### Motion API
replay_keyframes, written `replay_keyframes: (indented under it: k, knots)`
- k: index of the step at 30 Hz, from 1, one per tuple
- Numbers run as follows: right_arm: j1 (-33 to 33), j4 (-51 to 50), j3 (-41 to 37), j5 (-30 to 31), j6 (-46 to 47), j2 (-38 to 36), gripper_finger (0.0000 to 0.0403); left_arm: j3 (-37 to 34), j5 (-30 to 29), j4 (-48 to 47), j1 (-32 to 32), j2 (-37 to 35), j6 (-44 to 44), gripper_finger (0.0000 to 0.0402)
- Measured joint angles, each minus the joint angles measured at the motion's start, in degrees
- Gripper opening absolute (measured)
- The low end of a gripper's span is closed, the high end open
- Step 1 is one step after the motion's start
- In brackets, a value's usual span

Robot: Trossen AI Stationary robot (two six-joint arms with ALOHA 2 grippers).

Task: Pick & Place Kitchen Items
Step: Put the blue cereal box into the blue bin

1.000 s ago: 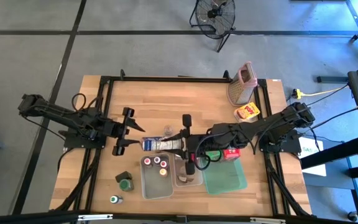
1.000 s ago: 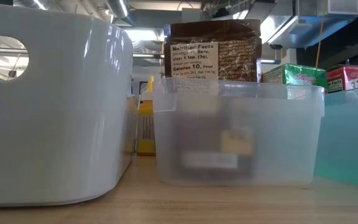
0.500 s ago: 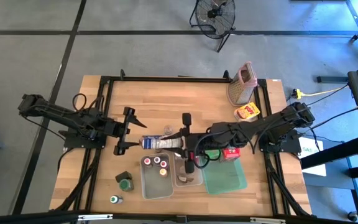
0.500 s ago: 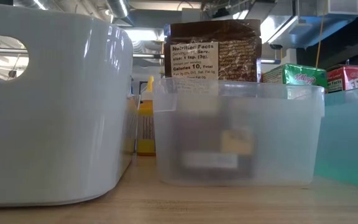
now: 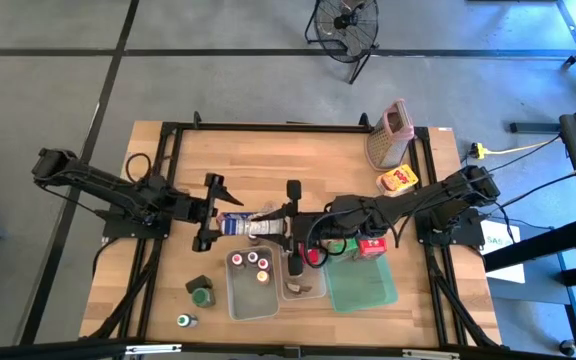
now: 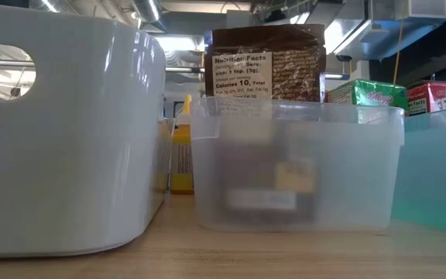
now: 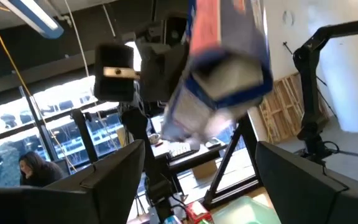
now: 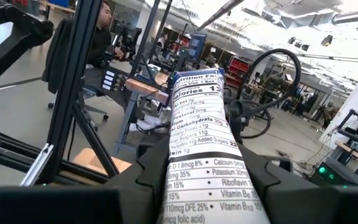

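A long blue and white packet [image 5: 253,226] with a nutrition label hangs level in the air, just beyond the clear tubs. My right gripper [image 5: 288,228] is shut on its right end. My left gripper [image 5: 211,212] is open, its fingers standing either side of the packet's free left end [image 7: 222,68] without touching. Small jars with red caps [image 5: 252,262] stand in the larger tub. Green and red cartons [image 5: 360,245] sit at the far end of the green tray. My right gripper holds the packet by its right end [image 8: 191,199], pinched between the two fingers [image 8: 140,186]. The fingers come level from the table's right and lie along the packet. The packet is lifted clear and sticks out level toward the left gripper.
Two clear tubs [image 5: 236,300] and the green tray [image 5: 363,290] line the near side. Dark jars [image 5: 200,291] stand left of the tubs. The grater [image 5: 388,135] and a yellow carton [image 5: 396,180] are at the far right. A brown packet [image 6: 265,66] stands in the small tub.
My right gripper has carried the packet a little toward the table's left. My left gripper has moved toward the right, so the packet's free end now reaches between its open fingers.
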Motion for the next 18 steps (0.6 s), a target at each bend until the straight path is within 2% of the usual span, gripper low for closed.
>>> replay_keyframes:
  k: [9, 18]
  knots:
    - [-1.0, 0.9, 0.0, -3.8, -0.2, 0.2, 0.0122, 0.0, 0.0, 9.8, 0.0, 3.7, 1.2, 0.0303]
    - [-1.7, 0.9, 0.0, -4.0, -0.5, 0.2, 0.0122, 0.0, 0.2, 11.3, 0.0, 4.2, 1.3, 0.0303]
